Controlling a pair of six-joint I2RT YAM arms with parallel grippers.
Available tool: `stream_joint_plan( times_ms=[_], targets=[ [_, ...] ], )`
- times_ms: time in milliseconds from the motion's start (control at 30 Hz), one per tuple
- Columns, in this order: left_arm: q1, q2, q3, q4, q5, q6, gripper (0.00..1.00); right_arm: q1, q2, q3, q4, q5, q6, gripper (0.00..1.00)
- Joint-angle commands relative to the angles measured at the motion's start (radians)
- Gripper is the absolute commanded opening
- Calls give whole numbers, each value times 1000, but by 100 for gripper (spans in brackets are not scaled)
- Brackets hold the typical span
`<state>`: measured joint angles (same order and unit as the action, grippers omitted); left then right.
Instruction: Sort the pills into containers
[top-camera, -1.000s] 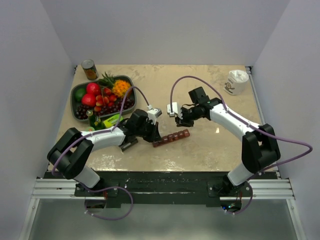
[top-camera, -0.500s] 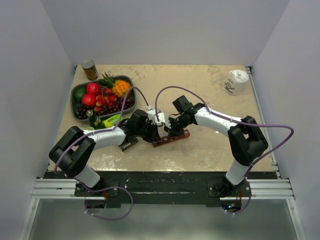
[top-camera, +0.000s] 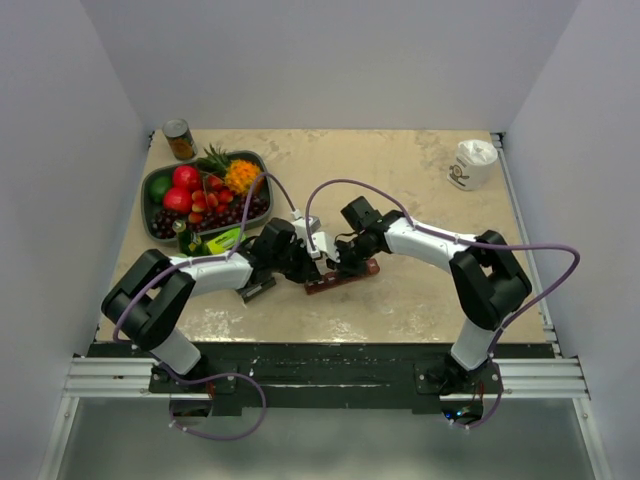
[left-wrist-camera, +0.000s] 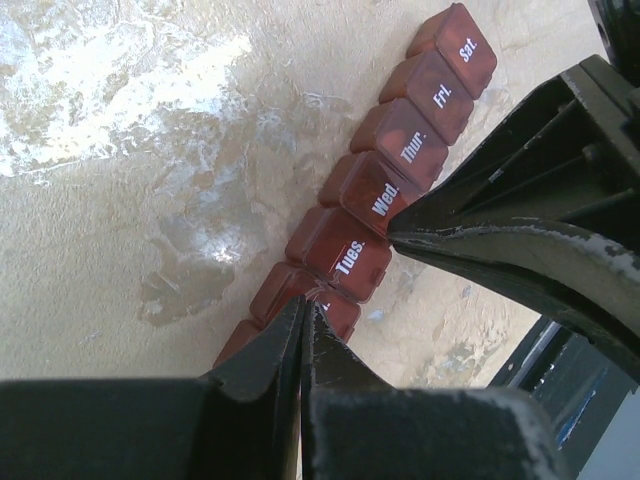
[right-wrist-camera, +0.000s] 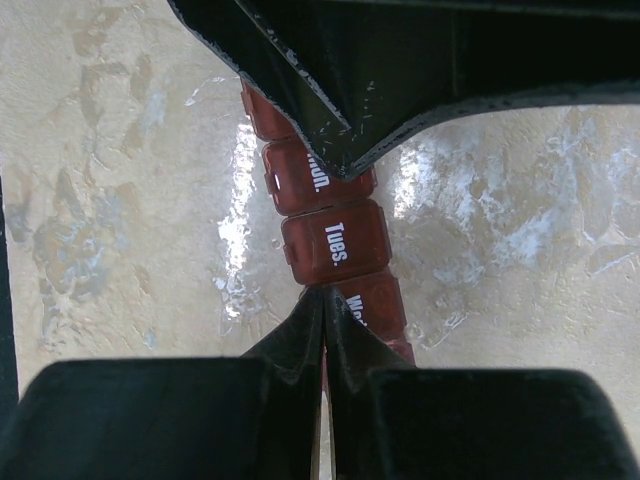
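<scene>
Beige marbled desk (top-camera: 430, 200), white walls (top-camera: 330, 60) all round. The red containers (top-camera: 362, 270) lie mid-desk. My left jaws and right jaws meet over them, both pinched together, tips at the lids. From above, lettering's lost. My wrist cameras read Tues., Wed., Thur. Pills: can't make out.

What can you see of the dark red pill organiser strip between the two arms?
The pill organiser strip is narrow, of translucent dark red plastic, and lies flat on the beige table. Its square compartments form one row; white labels read Mon., Tues., Wed., Thur., Fri., Sat. The visible lids look shut. The left end effector, fingers together, appears to touch it near Mon.; the right end effector appears to touch it between Tues. and Wed.
</scene>
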<state>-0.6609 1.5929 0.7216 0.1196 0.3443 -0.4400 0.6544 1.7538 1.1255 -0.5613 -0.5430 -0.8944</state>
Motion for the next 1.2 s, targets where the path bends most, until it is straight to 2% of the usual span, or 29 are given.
stream_joint_plan(
  times_ms=[0, 500, 767, 1000, 1167],
  targets=[
    [-14, 18, -1, 31, 7, 26, 4, 5, -8, 10, -6, 19, 23, 3],
    [-6, -47, -54, 107, 25, -31, 4, -38, -120, -6, 58, -55, 75, 2],
    [15, -129, -86, 109, 7, -49, 4, -39, -24, -33, 61, -55, 133, 1],
    [20, -139, -99, 120, 18, -51, 4, -41, 82, -30, 63, 66, 170, 0],
    [23, -149, -106, 124, 16, -46, 4, -41, 75, -20, 61, 57, 170, 0]
  ],
)
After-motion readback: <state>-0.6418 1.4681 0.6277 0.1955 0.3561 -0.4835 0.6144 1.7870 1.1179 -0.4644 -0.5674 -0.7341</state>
